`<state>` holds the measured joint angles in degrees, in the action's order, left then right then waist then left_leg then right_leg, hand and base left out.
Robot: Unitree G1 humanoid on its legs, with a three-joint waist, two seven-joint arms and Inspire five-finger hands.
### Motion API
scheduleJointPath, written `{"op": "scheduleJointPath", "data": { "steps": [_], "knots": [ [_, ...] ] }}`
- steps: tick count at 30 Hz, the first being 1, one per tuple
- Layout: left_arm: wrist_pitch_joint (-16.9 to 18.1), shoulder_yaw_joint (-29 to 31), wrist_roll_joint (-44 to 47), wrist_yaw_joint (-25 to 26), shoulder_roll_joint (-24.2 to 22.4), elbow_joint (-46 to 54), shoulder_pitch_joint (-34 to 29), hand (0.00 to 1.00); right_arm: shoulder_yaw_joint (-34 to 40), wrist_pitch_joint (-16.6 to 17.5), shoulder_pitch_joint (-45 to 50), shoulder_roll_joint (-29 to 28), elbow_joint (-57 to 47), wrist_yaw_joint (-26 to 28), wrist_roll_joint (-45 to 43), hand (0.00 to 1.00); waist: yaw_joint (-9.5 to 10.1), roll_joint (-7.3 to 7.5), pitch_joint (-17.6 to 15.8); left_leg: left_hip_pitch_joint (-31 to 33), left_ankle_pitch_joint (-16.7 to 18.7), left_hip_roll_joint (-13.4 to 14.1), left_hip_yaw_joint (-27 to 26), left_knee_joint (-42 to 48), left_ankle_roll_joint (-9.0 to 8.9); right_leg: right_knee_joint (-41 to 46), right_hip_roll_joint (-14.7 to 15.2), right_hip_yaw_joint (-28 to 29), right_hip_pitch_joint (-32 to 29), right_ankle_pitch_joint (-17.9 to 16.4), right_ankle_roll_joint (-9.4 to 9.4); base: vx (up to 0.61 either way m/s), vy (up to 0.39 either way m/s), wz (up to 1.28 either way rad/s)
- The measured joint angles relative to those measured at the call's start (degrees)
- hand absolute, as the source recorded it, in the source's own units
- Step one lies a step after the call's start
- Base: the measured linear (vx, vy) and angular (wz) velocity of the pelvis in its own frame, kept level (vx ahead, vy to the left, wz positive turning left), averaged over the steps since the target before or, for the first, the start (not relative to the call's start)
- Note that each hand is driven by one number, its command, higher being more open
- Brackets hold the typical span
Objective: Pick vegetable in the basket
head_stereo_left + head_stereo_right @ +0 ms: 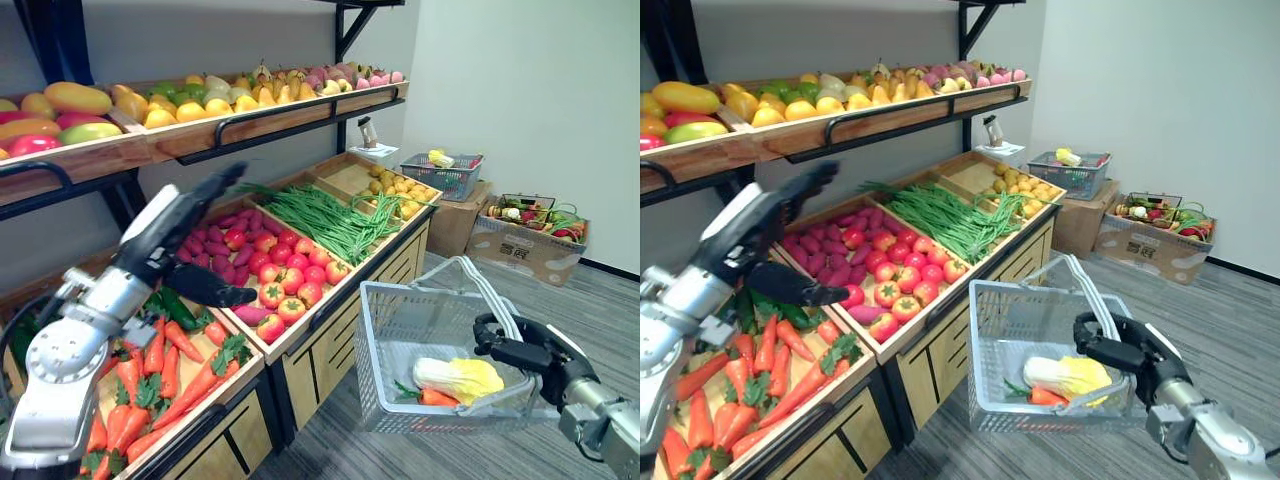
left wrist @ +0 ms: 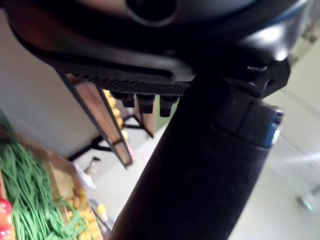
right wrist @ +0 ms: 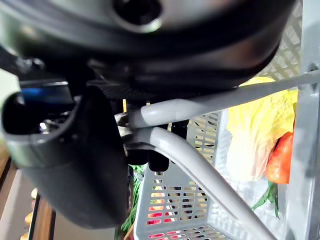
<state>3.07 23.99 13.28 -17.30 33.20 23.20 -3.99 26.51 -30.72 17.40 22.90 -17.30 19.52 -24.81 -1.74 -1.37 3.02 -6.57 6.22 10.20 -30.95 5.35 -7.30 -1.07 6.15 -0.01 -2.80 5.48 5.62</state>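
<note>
Basket [image 1: 400, 335] hangs at roughly 4 o'clock in the head view, just off the front of the produce stand [image 1: 330, 345] — right hand [image 1: 520, 350] has its fingers curled tight round both grey handles [image 1: 488, 290]. Inside lie a pale yellow cabbage [image 1: 460, 378] and a carrot [image 1: 437, 398], touching. Left hand [image 1: 178, 240] is up at 9 o'clock over the stand, fingers straight and apart, holding nothing — tomatoes [image 1: 295, 280] at its 3 o'clock.
</note>
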Motion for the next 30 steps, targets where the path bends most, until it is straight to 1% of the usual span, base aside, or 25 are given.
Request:
{"op": "scheduleJointPath", "data": {
  "steps": [2,3,5,7,8,9,10,11,13,14,16,17,18,19,20,21,22,23,25,28,30],
  "knots": [
    [0.0,3.0,0.1,4.5,-5.1,-0.7,-3.3,1.00,1.1,0.4,0.9,-3.0,2.6,-1.2,-0.1,0.00,0.14,0.11,-0.1,0.6,0.0,-0.1,0.6,0.0,0.06,-0.4,0.1,-0.4,0.0,0.0,0.00,0.02,0.001,0.11],
    [0.0,4.0,0.1,5.7,-6.5,-1.2,-4.1,1.00,1.4,0.5,0.9,-3.6,3.8,-1.6,-0.1,0.00,0.15,0.16,-0.1,0.8,0.0,-0.2,0.8,0.0,0.10,-0.5,0.2,-0.6,-0.1,0.0,0.00,0.02,-0.001,0.14],
    [0.0,8.3,1.8,10.1,-10.5,-4.6,-6.1,1.00,2.6,1.5,0.9,-6.2,9.3,-3.4,-0.1,0.00,0.26,0.36,-0.2,1.4,0.0,-0.4,2.6,0.0,0.21,-0.9,0.2,-1.1,0.0,0.0,0.00,0.03,-0.002,0.14],
    [0.0,11.5,4.4,13.4,-13.0,-7.5,-6.5,1.00,3.4,2.5,0.9,-8.6,12.7,-4.5,-0.1,0.00,0.50,0.43,-0.3,1.7,0.0,-0.5,4.9,-0.1,0.34,-1.2,0.2,-1.3,0.0,0.0,0.00,0.01,-0.004,0.04],
    [0.0,14.0,5.4,16.1,-15.4,-9.6,-6.5,1.00,3.8,3.5,1.0,-10.3,15.7,-5.4,-0.1,0.00,0.88,0.42,-0.4,1.7,0.1,-0.6,6.9,-0.5,0.52,-1.3,0.1,-1.4,0.0,0.0,0.00,0.03,-0.015,0.03],
    [0.2,16.3,6.4,18.8,-17.8,-11.4,-6.5,1.00,3.9,4.6,1.0,-11.9,18.3,-6.8,-0.1,0.00,1.12,0.46,-0.4,1.7,0.1,-0.7,7.7,-1.0,0.52,-1.4,0.1,-1.6,0.2,0.0,0.00,0.03,-0.007,0.07],
    [0.3,17.4,6.6,20.0,-18.8,-12.1,-6.6,1.00,3.9,5.0,1.0,-12.7,19.4,-7.6,-0.1,0.00,1.18,0.51,-0.5,1.7,0.1,-0.8,8.0,-1.0,0.52,-1.6,0.1,-1.8,0.4,0.0,0.00,0.02,0.004,0.15],
    [0.8,18.5,7.2,21.7,-20.2,-13.2,-7.0,1.00,3.9,5.5,1.0,-13.9,20.9,-9.1,-0.1,0.00,1.21,0.62,-0.7,1.6,0.1,-0.8,8.3,-1.1,0.52,-2.0,0.2,-2.3,0.9,0.0,0.00,0.02,0.006,0.22],
    [2.4,20.6,10.6,25.4,-24.4,-14.9,-9.0,1.00,3.9,7.6,1.3,-17.2,24.5,-12.1,-0.1,0.00,1.39,0.80,-1.0,1.5,0.2,-0.9,9.6,-1.3,0.59,-2.6,0.4,-3.5,2.1,0.0,0.00,0.02,0.005,0.27],
    [3.2,21.0,11.4,26.5,-25.7,-15.1,-9.5,1.00,3.9,8.0,1.3,-18.1,25.1,-12.7,-0.1,0.00,1.58,0.84,-1.1,1.5,0.2,-0.9,9.8,-1.3,0.60,-2.7,0.4,-3.8,2.1,0.0,0.00,0.02,0.003,0.22],
    [6.4,22.5,12.9,31.2,-31.2,-16.5,-11.1,1.00,3.7,10.7,2.0,-21.8,26.6,-14.9,-0.4,0.00,1.80,0.64,-2.0,1.3,0.2,-1.0,11.0,-1.3,0.70,-3.2,0.7,-5.1,3.5,0.0,0.03,0.02,0.001,0.26],
    [7.1,22.5,13.4,32.4,-32.4,-16.8,-11.5,1.00,3.7,11.4,2.4,-22.7,27.0,-15.4,-0.7,0.00,1.97,0.59,-2.2,1.1,0.2,-1.1,11.4,-1.3,0.73,-3.3,0.8,-5.5,4.0,-0.1,0.07,0.01,0.002,0.30],
    [9.4,22.5,13.4,36.2,-34.8,-17.7,-12.8,1.00,3.4,12.4,3.1,-24.1,28.0,-16.8,-2.5,0.00,2.60,0.54,-2.4,0.7,0.3,-1.1,11.8,-1.4,0.88,-3.5,0.8,-6.2,4.7,-0.4,0.04,0.00,0.000,0.20],
    [10.3,22.5,13.0,38.0,-35.4,-18.3,-13.0,1.00,3.3,13.0,3.5,-24.5,28.4,-17.4,-2.8,0.00,2.88,0.54,-2.4,0.6,0.3,-1.1,12.1,-1.4,0.94,-3.7,0.8,-6.4,5.1,-0.5,0.07,0.00,-0.010,0.29],
    [12.3,22.8,12.6,41.4,-36.4,-19.4,-13.1,1.00,3.3,14.1,4.0,-25.3,29.4,-18.6,-4.2,0.00,3.14,0.57,-2.4,0.6,0.4,-1.0,13.0,-1.4,1.03,-3.8,0.9,-7.4,5.7,-0.7,0.19,0.00,-0.016,0.27],
    [13.2,23.1,11.9,42.8,-36.9,-19.9,-13.2,1.00,3.1,14.3,4.1,-25.4,30.0,-19.0,-4.9,0.00,3.20,0.58,-2.4,0.6,0.4,-1.0,13.4,-1.4,1.11,-3.8,0.9,-7.8,5.9,-0.9,0.16,-0.01,-0.019,0.34],
    [15.6,24.3,10.5,46.3,-38.0,-21.6,-13.4,1.00,2.3,15.8,4.2,-25.4,31.9,-20.4,-7.0,0.00,3.42,0.56,-2.3,0.6,0.5,-1.0,14.0,-1.4,1.23,-3.8,0.9,-8.5,6.2,-1.2,0.21,-0.02,-0.012,0.24],
    [16.5,24.4,10.3,47.6,-38.0,-22.7,-13.4,1.00,1.9,16.5,4.2,-25.4,32.6,-20.8,-7.1,0.00,3.56,0.54,-2.3,0.7,0.5,-1.0,14.3,-1.4,1.23,-3.7,0.9,-8.9,6.3,-1.4,0.18,-0.01,-0.016,0.25],
    [19.6,24.6,8.1,52.3,-38.0,-27.6,-13.4,1.00,1.3,18.4,4.2,-25.5,36.2,-22.5,-8.7,0.00,4.16,0.42,-2.3,0.7,0.5,-0.9,15.1,-1.4,1.19,-3.7,0.9,-9.8,7.0,-1.8,0.26,0.01,-0.018,0.22],
    [21.6,24.7,8.7,55.6,-38.0,-33.2,-13.4,1.00,1.4,19.2,3.5,-25.5,40.9,-22.9,-9.6,0.00,4.42,0.41,-2.2,0.9,0.3,-0.9,16.0,-1.5,0.93,-3.5,1.0,-10.8,7.1,-2.3,0.39,0.02,-0.009,0.18],
    [23.3,24.5,8.7,60.5,-38.0,-38.9,-13.3,1.00,1.4,20.2,2.9,-25.6,45.6,-23.0,-11.0,0.00,4.56,0.41,-2.2,0.8,0.3,-1.0,16.3,-1.7,0.88,-3.1,1.1,-11.2,7.4,-2.9,0.64,0.04,-0.001,0.12]
  ]
}}
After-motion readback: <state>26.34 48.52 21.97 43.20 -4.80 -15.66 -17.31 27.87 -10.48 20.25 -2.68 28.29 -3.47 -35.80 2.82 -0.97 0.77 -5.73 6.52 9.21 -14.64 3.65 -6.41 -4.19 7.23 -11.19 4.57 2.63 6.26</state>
